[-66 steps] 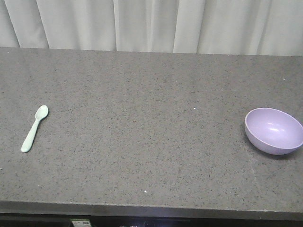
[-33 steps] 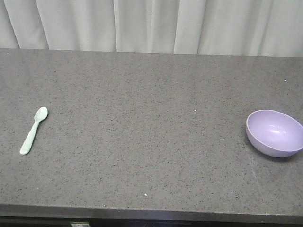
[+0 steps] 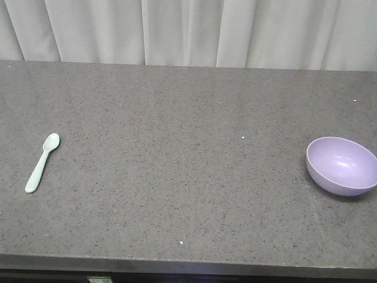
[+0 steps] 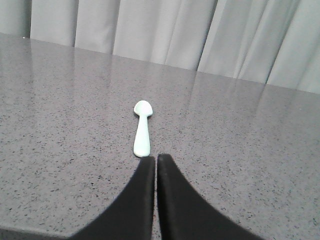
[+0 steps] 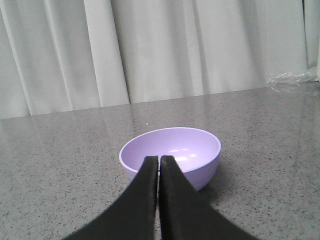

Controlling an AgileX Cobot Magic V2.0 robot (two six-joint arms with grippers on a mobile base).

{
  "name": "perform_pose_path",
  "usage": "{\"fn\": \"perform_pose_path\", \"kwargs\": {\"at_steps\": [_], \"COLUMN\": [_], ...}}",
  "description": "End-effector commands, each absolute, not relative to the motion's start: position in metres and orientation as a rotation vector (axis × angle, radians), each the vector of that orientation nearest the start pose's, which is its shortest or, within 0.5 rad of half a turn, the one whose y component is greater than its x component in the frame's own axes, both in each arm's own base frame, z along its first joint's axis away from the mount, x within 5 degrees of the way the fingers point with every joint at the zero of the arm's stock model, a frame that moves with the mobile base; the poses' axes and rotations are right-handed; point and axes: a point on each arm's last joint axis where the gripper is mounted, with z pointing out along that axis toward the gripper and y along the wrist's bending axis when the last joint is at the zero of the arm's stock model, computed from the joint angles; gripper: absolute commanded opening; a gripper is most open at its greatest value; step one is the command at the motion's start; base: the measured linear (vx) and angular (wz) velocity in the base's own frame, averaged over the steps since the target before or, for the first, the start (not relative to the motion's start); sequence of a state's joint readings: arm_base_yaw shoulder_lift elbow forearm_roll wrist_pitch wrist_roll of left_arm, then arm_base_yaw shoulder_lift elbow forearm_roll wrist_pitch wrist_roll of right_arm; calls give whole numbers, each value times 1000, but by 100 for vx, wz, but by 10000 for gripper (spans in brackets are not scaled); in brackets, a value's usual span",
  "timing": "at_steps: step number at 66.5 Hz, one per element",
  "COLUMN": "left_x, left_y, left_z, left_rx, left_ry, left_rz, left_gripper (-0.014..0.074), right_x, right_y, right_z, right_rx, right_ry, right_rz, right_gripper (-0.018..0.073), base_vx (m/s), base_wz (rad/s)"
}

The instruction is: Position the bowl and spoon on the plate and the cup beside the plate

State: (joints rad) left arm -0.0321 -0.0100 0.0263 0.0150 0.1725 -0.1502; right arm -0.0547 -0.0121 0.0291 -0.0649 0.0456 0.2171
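Spoon (image 3: 42, 163): pale mint green, lying flat at the left of the grey counter (image 3: 188, 147), oval head towards the far edge.
Bowl (image 3: 341, 165): lavender, plain, upright at the far right, well apart from the spoon.

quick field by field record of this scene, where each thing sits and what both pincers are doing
table: grey speckled, curtain behind
spoon: flat on table, left in front view, head toward curtain
bowl: upright, empty, right edge of front view
plate: not in view
cup: not in view
left pincer: shut, empty, pointed at spoon handle
right pincer: shut, empty, pointed at bowl
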Motion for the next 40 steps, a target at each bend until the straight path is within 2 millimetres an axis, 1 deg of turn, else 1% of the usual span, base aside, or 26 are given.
{"fn": "perform_pose_path", "kwargs": {"at_steps": [1,40], "left_x": [57,57], "left_y": [-2,-2], "left_z": [188,188], "left_rx": [-92,-92], "left_ry": [1611,1611], "left_rz": [-136,-136], "left_gripper": [-7,-7], "right_x": [56,56], "right_y": [-3,-3], "right_z": [204,204], "right_rx": [144,144], "right_ry": [1468,1468], "right_rz": [63,63], "right_gripper": [-4,-4], "base_vx": [0,0], "base_wz": [0,0]}}
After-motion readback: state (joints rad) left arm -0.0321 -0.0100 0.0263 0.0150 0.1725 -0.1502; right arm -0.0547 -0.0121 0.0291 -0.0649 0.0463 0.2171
